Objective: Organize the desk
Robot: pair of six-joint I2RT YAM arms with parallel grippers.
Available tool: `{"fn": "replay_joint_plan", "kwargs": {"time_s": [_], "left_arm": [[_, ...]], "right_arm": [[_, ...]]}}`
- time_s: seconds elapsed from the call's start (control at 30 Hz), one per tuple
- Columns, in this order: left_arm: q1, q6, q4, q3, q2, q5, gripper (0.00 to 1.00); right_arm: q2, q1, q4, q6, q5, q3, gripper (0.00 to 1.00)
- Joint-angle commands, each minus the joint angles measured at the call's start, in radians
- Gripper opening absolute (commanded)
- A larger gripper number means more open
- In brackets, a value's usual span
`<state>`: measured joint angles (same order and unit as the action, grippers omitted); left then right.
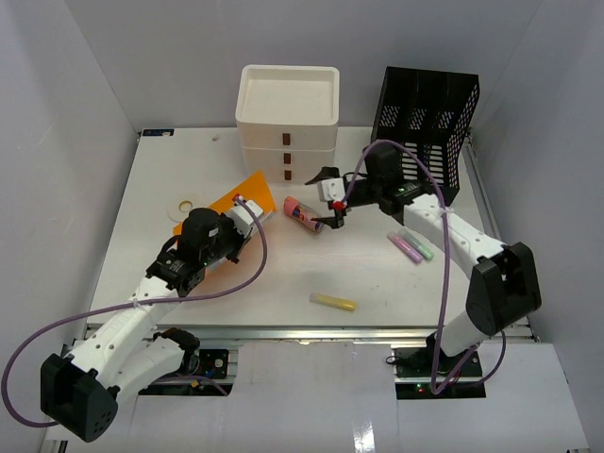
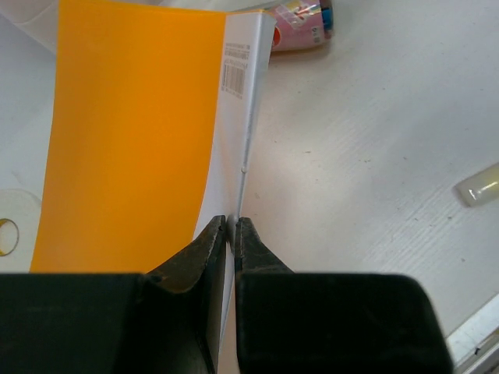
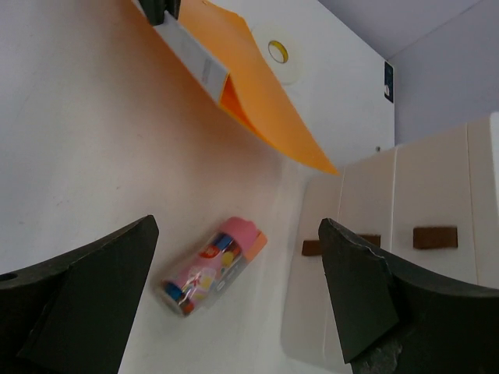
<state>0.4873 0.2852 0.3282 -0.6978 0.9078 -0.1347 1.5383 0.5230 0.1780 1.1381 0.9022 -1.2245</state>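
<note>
The white desk (image 1: 274, 269) holds loose items. My left gripper (image 1: 247, 204) is shut on the white spine edge of an orange booklet (image 1: 247, 186), which stands tilted on edge; in the left wrist view the jaws (image 2: 232, 226) pinch the booklet (image 2: 132, 140). My right gripper (image 1: 322, 200) is open and hovers over a pink tube (image 1: 304, 213) lying on the desk. In the right wrist view the tube (image 3: 214, 267) lies between the spread fingers (image 3: 238, 226), untouched. The booklet (image 3: 257, 93) shows there too.
A cream three-drawer unit (image 1: 287, 123) stands at the back middle and a black mesh file holder (image 1: 425, 127) at the back right. A tape roll (image 1: 184, 209) lies left of the booklet. A yellow marker (image 1: 333, 302) lies near the front; pink and green markers (image 1: 411, 247) lie right.
</note>
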Motion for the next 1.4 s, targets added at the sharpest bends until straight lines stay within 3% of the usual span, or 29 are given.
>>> {"fn": "replay_joint_plan", "kwargs": {"time_s": [0.0, 0.2, 0.37, 0.5, 0.63, 0.8, 0.87, 0.97, 1.07, 1.13, 1.23, 1.37], "left_arm": [[0.002, -0.077, 0.030, 0.015, -0.059, -0.115, 0.00], [0.002, -0.097, 0.047, 0.027, -0.100, -0.131, 0.00], [0.001, -0.108, 0.052, 0.021, -0.112, -0.131, 0.00], [0.001, -0.116, 0.052, 0.010, -0.115, -0.140, 0.00], [0.002, -0.132, 0.051, 0.001, -0.127, -0.160, 0.00], [0.002, -0.164, 0.049, 0.006, -0.165, -0.164, 0.00], [0.002, -0.176, 0.049, 0.010, -0.179, -0.160, 0.02], [0.002, -0.196, 0.049, 0.018, -0.199, -0.152, 0.15], [0.002, -0.238, 0.049, 0.023, -0.226, -0.127, 0.68], [0.002, -0.246, 0.050, 0.031, -0.241, -0.142, 0.87], [0.002, -0.247, 0.054, 0.046, -0.246, -0.161, 0.98], [0.004, -0.233, 0.062, 0.058, -0.231, -0.143, 0.98]], "right_arm": [[0.116, 0.101, 0.060, 0.096, -0.061, -0.190, 0.90], [0.258, 0.184, 0.219, 0.248, -0.096, -0.358, 0.96], [0.291, 0.228, 0.357, 0.384, -0.080, -0.397, 1.00], [0.300, 0.248, 0.398, 0.438, -0.097, -0.400, 0.91], [0.305, 0.270, 0.359, 0.410, -0.130, -0.380, 0.71], [0.299, 0.296, 0.306, 0.318, -0.167, -0.368, 0.25], [0.285, 0.301, 0.291, 0.297, -0.176, -0.357, 0.16], [0.262, 0.305, 0.279, 0.285, -0.184, -0.336, 0.08], [0.231, 0.304, 0.272, 0.267, -0.182, -0.316, 0.08], [0.207, 0.305, 0.272, 0.251, -0.178, -0.307, 0.08], [0.171, 0.304, 0.275, 0.236, -0.179, -0.294, 0.08], [0.132, 0.303, 0.275, 0.230, -0.196, -0.273, 0.08]]}}
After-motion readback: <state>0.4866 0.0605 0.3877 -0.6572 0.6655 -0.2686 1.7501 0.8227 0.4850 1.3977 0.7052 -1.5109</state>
